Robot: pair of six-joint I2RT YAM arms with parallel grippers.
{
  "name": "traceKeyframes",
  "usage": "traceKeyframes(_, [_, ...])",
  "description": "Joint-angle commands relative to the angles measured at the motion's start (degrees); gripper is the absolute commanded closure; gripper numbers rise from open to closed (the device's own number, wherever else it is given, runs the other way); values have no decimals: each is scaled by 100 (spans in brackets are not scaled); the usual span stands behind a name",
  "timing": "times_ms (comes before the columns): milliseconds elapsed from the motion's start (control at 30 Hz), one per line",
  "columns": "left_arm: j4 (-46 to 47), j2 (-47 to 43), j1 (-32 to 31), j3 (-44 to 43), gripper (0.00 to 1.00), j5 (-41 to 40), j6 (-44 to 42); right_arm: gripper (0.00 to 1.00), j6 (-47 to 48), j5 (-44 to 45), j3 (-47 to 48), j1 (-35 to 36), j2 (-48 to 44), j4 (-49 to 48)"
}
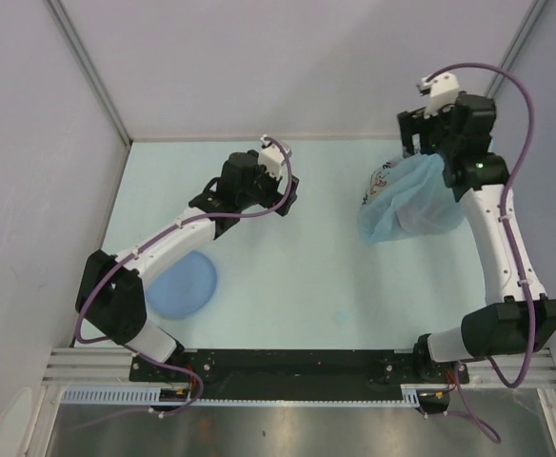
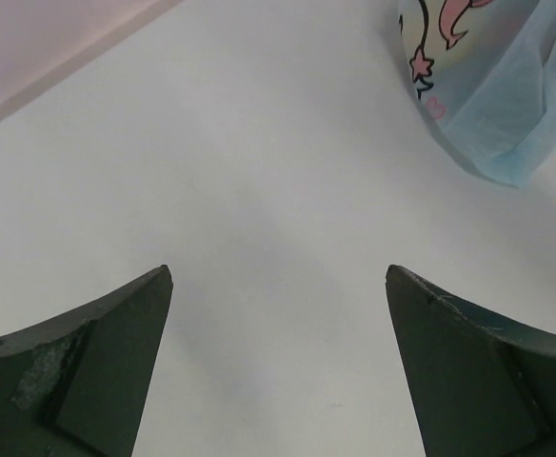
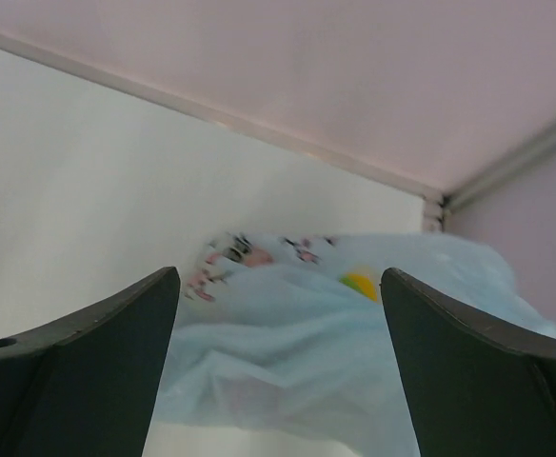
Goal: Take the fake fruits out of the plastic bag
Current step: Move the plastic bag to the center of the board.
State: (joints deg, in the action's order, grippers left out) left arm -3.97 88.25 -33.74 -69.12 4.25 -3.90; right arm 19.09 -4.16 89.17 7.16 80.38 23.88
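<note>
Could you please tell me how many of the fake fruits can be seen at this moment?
1: a yellow fruit shows inside the plastic bag near the far right corner of the table. More fruits may be hidden in the bag.

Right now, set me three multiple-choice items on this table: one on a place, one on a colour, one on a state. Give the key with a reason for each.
1. Where does the blue plate lie?
A. In the far right corner
B. Near left, beside the left arm
C. At the table's centre

2. In the right wrist view, what colour shows through the plastic bag?
A. Yellow
B. Orange
C. Purple

3. How is the left tool?
A. Shut on the bag
B. Shut on the plate
C. Open, holding nothing

Key:
1 B: the top view shows it beside that arm's near links.
2 A: a yellow patch sits behind the thin plastic.
3 C: its wrist view shows both fingers wide apart over the table.
</note>
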Motion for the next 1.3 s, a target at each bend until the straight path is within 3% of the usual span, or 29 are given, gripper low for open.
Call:
traceKeyframes(0, [-315,-176,16,4,0,-73,-207,9,139,-497,654,-996,75,1477])
traceKeyframes(300, [-429,-431,122,268,0,-82,-111,8,394,-805,391,-2182,-189,2024])
traceKeyframes(467, [-473,-493,139,285,0,-47,-58,9,-132,-1305,715,-2579,188,2112])
traceKeyframes(733, [-491,-554,157,356,0,-188,91,9,-1476,-1236,611,-2351,812,1216])
traceKeyframes(1000, [-587,-818,314,487,0,-408,275,12,-1681,-1235,891,-1895,1489,802])
traceKeyframes(1067, [-771,-888,516,452,0,-355,329,26,-1681,-1420,1067,-1702,1639,803])
traceKeyframes(1100, [-851,-914,604,444,0,-407,329,44,-1663,-1481,1103,-1622,1674,820])
traceKeyframes(1200, [-1272,-1002,1253,391,0,-408,346,72,-1715,-1648,1243,-1165,1744,952])
traceKeyframes(1267, [-1701,-1029,1884,312,0,-408,355,80,-1777,-1754,1305,-876,1727,952])
